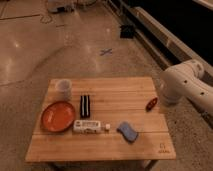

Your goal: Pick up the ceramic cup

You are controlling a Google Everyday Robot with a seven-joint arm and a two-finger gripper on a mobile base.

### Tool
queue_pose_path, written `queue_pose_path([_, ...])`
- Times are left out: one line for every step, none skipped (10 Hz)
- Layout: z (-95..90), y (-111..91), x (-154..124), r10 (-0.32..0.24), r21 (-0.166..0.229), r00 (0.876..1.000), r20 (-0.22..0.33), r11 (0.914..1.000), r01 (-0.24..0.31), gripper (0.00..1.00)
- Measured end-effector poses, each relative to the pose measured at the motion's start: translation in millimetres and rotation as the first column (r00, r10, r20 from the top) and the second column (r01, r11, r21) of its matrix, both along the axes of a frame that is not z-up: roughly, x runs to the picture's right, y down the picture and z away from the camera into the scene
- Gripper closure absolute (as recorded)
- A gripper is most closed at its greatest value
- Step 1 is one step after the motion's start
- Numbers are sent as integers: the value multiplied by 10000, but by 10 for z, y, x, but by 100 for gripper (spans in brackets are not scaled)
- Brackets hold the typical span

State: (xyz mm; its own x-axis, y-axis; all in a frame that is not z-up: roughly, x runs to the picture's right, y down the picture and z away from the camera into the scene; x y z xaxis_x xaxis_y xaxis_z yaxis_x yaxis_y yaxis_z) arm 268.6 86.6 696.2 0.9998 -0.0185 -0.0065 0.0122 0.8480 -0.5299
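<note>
Nearest the camera, along the front of the wooden surface [120,95], lay a whitish bottle [90,125] flat on its side and, just to its right, a blue sponge-like pad [129,131]. Left of the bottle sat the flat orange plate [58,116], and behind the bottle a dark, narrow bar [85,105] lay lengthwise. A small red thing [151,104] rested near the right edge; what it was could not be told.

The ceramic cup [63,88] stood upright at the far left corner of the surface, just behind the plate and beside the dark bar but apart from both. Upright and open on top, it seemed to offer an easy hold from above or from the side.

The robot's white arm [185,87] hung folded off the right side of the surface, well apart from the cup. The gripper did not show, apparently hidden behind that bulky link, so whether the jaws were open or closed could not be told. To my judgement the reach had hardly begun, since the whole width of the surface lay between arm and cup. A crossing at low height would likely meet the red thing first, then the bar; the plate crowded the cup's near side.

Beyond, the polished floor carried a blue cross mark [106,51], and a dark object [127,31] stood by the far wall.
</note>
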Motion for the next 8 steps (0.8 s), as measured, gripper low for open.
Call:
queue_pose_path([37,-11,-113,-201,-73,9994,269,9998,203,98])
queue_pose_path([66,-31,-254,-369,-103,9981,491,9992,374,100])
queue_pose_path([98,-67,-451,-589,-108,9954,760,9981,599,100])
queue_pose_path([152,-123,-744,-909,-92,9892,1153,9957,926,100])
queue_pose_path([196,-167,-950,-1131,-82,9833,1427,9933,1154,100])
queue_pose_path([253,-219,-1159,-1415,-43,9749,1721,9895,1443,100])
queue_pose_path([341,-276,-1374,-1772,11,9628,2041,9835,1808,100])
queue_pose_path([434,-317,-1529,-2099,60,9499,2316,9767,2144,95])
